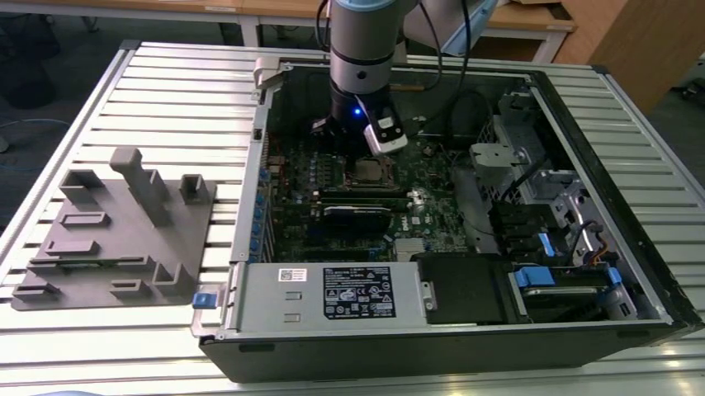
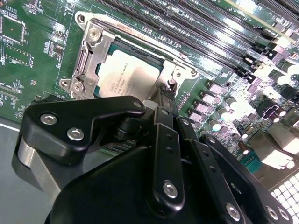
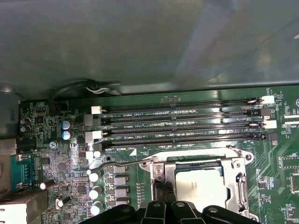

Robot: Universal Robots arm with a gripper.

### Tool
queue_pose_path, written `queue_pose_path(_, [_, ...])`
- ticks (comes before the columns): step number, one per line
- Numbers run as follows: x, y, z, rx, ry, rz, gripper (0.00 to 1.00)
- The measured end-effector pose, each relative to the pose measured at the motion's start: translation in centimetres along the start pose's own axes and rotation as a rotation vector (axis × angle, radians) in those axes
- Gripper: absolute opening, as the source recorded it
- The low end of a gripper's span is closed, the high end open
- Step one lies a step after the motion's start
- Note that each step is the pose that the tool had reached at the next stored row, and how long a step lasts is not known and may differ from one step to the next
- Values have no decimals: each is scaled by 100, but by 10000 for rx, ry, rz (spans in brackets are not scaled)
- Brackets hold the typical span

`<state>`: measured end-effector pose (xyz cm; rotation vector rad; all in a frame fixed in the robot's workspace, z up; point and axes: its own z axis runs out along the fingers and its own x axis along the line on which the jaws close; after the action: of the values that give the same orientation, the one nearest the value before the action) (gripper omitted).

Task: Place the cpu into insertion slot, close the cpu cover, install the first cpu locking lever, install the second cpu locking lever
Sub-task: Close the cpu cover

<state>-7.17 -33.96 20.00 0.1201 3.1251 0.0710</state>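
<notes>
My gripper (image 2: 163, 95) hung low inside the computer case (image 1: 661, 301), its tip at a corner of the insertion slot (image 1: 372, 174). In both wrist views its fingers (image 3: 160, 189) looked pressed together, with nothing I could make out between them. Whether the tip touched metal or stood just above it, I could not tell.

The cpu (image 2: 127, 74) lay flat in the slot, its dull grey top showing through the cut-out of the cpu cover (image 2: 87, 56), which lay down over it. I judged the first two steps done and the levers to be the work in hand. A thin wire locking lever (image 3: 122, 163) ran along the slot's edge on the side of the memory slots (image 3: 177, 126), its crooked end jutting past the corner. I could not tell whether it was latched.

Work on that lever, I judged, would call for a sure, narrow contact on a springy wire, pressed down and guided under its catch without slipping off.

Room was tight. The memory slots lay just beside the lever, and small capacitors (image 3: 96, 191) stood near its crooked end. In the exterior view a black component (image 1: 358, 213) sat just beside the slot, and a drive cage (image 1: 529, 186) stood well apart on the exterior view's right. A grey holder (image 1: 121, 239) rested on the slatted table (image 1: 165, 82) outside the case, on the exterior view's left.
</notes>
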Motion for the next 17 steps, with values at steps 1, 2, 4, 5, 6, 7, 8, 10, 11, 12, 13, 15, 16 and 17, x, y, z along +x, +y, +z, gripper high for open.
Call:
queue_pose_path(1, [0,0,0,0,0,0,11])
queue_pose_path(2, [0,0,0,0,0,0,11])
queue_pose_path(4, [0,0,2,0,1,0,11])
queue_pose_path(5, [1,-1,5,2,1,1,11])
queue_pose_path(6, [1,-1,6,3,2,0,11])
queue_pose_path(7, [1,-1,6,3,2,0,11])
queue_pose_path(8, [1,-1,6,3,2,0,11])
queue_pose_path(10, [1,0,4,-1,0,0,11])
queue_pose_path(11, [0,1,0,-8,-4,0,11])
queue_pose_path(12, [-1,3,-7,-17,-9,0,11])
queue_pose_path(13, [0,3,-21,-10,-5,0,11])
queue_pose_path(15, [0,3,-47,-3,-1,1,11])
queue_pose_path(16, [0,3,-59,-1,-1,0,11])
queue_pose_path(17, [0,3,-71,-1,0,0,11])
